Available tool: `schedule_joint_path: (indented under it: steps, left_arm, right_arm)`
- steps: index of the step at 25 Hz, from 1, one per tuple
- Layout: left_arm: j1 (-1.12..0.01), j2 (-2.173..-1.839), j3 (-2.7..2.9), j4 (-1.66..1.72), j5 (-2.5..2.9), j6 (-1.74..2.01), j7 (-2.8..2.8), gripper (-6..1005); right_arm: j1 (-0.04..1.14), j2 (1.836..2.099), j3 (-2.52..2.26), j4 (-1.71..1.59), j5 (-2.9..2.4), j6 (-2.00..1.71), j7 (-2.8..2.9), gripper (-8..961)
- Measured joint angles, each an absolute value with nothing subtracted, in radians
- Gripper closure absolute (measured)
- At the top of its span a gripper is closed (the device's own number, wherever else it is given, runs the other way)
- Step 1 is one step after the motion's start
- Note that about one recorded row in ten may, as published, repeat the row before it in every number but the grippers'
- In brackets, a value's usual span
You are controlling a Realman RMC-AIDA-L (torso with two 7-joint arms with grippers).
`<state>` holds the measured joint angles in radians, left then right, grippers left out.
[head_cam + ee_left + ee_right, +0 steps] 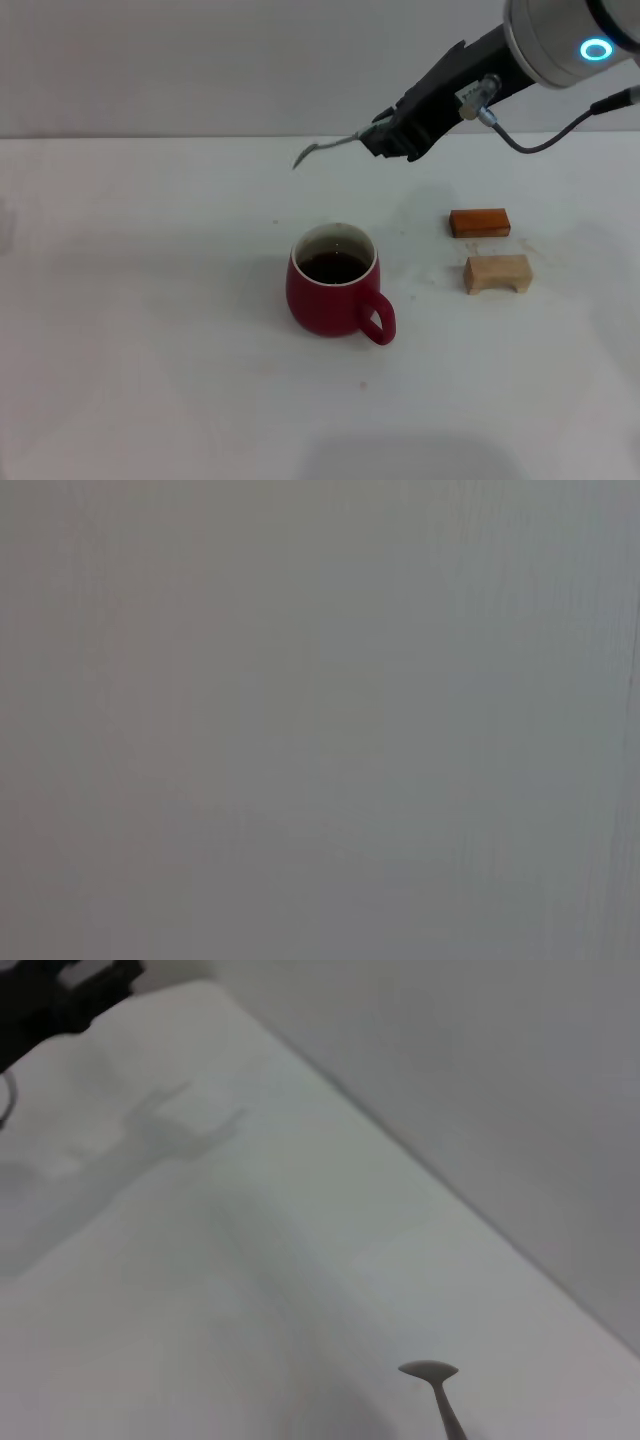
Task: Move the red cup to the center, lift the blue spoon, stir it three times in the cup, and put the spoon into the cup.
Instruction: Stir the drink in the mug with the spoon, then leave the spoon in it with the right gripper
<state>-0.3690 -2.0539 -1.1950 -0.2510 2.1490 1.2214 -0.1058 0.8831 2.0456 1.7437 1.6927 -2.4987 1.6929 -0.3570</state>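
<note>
A: Where is the cup?

B: The red cup (334, 281) stands near the middle of the white table (150, 350), handle turned toward the near right, with dark liquid inside. So I judge the centering done.

A: And the spoon?

B: The blue spoon (325, 150) is in the air, beyond the cup and a little left of its far rim, well above the table. The right gripper (388, 137) pinches its handle end; only the grey neck and bowl stick out to the left.

A: What does the next move call for?

B: Bringing the bowl over the cup's mouth, tipping it downward and lowering it inside the white rim, then small circles that stay off the wall, so the cup does not slide or tip.

A: Anything nearby to mind?

B: Two wooden blocks, an orange-brown one (479, 222) and a tan one (497, 273), lie to the right of the cup, apart from it.

A: Do the views differ?

B: The right wrist view shows the spoon's bowl over bare table but no cup. The left wrist view shows only a plain grey surface; the left gripper appears at the top left of the right wrist view.
</note>
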Motion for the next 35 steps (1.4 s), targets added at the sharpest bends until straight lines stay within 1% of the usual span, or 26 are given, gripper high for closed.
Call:
schedule_joint_path:
  steps: [5, 6, 13, 24, 28, 35]
  left_arm:
    - [-0.37, -2.054, -1.195, -0.251, 2.149, 1.22, -0.106, 137]
    - [-0.372, -2.054, -1.197, -0.251, 2.149, 1.219, -0.105, 137]
    - [-0.38, -2.055, -1.207, -0.249, 2.149, 1.214, -0.103, 137]
    - [-0.394, -2.056, -1.219, -0.248, 2.151, 1.21, -0.1, 137]
    - [-0.398, -2.056, -1.22, -0.248, 2.152, 1.206, -0.099, 137]
    - [-0.406, -2.055, -1.219, -0.248, 2.154, 1.2, -0.097, 137]
  right_arm:
    - [0.973, 2.015, 1.774, 1.582, -2.452, 1.74, -0.378, 785]
    - [1.005, 2.006, 1.782, 1.543, -2.446, 1.754, -0.388, 785]
    - [1.083, 1.991, 1.798, 1.422, -2.442, 1.775, -0.417, 783]
    - [1.19, 1.99, 1.799, 1.179, -2.486, 1.741, -0.491, 781]
    - [1.212, 1.99, 1.8, 1.123, -2.51, 1.727, -0.514, 780]
    - [1.233, 1.998, 1.792, 1.049, -2.534, 1.711, -0.543, 778]
